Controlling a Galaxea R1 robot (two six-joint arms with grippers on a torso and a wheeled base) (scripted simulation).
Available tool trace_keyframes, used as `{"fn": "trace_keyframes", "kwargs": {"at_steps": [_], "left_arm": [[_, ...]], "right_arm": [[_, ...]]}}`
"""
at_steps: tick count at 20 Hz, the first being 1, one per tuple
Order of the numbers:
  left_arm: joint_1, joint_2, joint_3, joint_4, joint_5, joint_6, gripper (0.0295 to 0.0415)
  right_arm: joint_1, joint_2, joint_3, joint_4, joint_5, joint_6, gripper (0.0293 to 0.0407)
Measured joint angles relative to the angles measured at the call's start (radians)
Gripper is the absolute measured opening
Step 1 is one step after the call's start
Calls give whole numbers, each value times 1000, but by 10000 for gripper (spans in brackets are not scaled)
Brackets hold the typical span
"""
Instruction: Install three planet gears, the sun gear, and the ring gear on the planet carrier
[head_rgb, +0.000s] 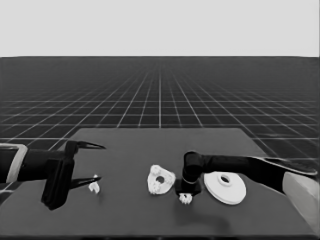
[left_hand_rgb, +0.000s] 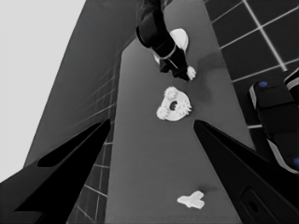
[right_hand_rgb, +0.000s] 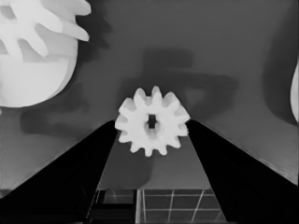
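Now, gear: a toothed gear (right_hand_rgb: 152, 121) is clamped between the fingers of the right end effector (head_rgb: 185, 196), just beside the smaller round part.
Smaller round part (head_rgb: 161, 180): it lies near the desk's middle; gears are seen seated on it in the left wrist view, at least two, the exact count not being clear.
Larger round part (head_rgb: 225, 187): it is left flat on the desk (head_rgb: 150, 145), just past the right end effector from the smaller part.
Left end effector (head_rgb: 98, 162): it is parked well away from the smaller part, fingers spread apart, nothing held.
Thin white piece (left_hand_rgb: 191, 200): it lies below the left fingers, not gripped.
Risk: the gear could be tilted in the grip or its teeth could clash with seated gears, so it might jam or be dropped short of its place.
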Motion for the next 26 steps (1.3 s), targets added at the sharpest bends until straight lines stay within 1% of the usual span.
{"fn": "trace_keyframes", "kwargs": {"at_steps": [1,8,9,10,11,12,14,18,19,20,21,23,26], "left_arm": [[0,0,0,0,0,0,385],[0,0,0,0,0,0,385],[0,0,0,0,0,0,385],[0,0,0,0,0,0,385],[0,0,0,0,0,0,385],[0,0,0,0,0,0,385],[0,0,0,0,0,0,385],[0,0,0,0,0,0,385],[0,0,0,0,0,0,385],[0,0,0,0,0,0,385],[0,0,0,0,0,0,385],[0,0,0,0,0,0,385],[0,0,0,0,0,0,385]], "right_arm": [[0,0,0,0,0,0,310],[0,0,0,0,0,0,310],[77,-18,72,84,-32,47,310],[142,-23,104,143,-41,70,310],[182,-25,117,180,-43,81,310],[205,-26,122,202,-43,86,310],[226,-26,126,223,-43,89,310],[235,-26,127,233,-43,90,310],[252,122,-74,252,-36,53,310],[262,233,-223,261,-28,6,310],[266,299,-325,266,-22,-34,310],[268,361,-433,270,-16,-81,310],[268,388,-484,272,-12,-105,310]]}}
